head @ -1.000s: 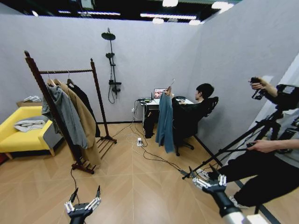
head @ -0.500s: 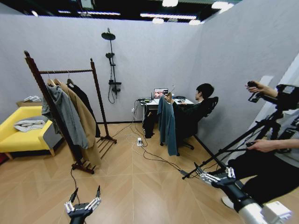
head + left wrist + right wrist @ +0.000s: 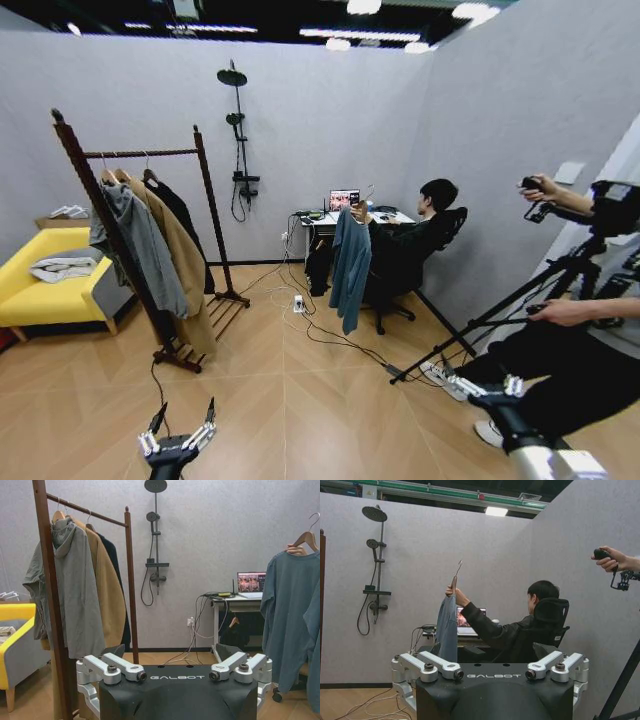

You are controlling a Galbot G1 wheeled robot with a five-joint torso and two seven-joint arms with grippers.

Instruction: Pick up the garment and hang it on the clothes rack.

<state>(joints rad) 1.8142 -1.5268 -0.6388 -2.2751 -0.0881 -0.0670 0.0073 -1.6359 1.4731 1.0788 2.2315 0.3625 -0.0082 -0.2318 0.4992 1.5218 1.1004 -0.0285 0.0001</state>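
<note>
Far ahead of both pincers, seemingly open, hangs the garment (image 3: 350, 262).

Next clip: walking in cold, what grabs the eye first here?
The teal garment, held up on its hanger by a seated person's hand at the back desk. At left stands the clothes rack, already carrying a grey hoodie and tan coat. Both pincers, left and right, are open and low.

"GALBOT" is printed in pale letters on the black body of the left gripper (image 3: 177, 672) and the right gripper (image 3: 490, 672).
</note>
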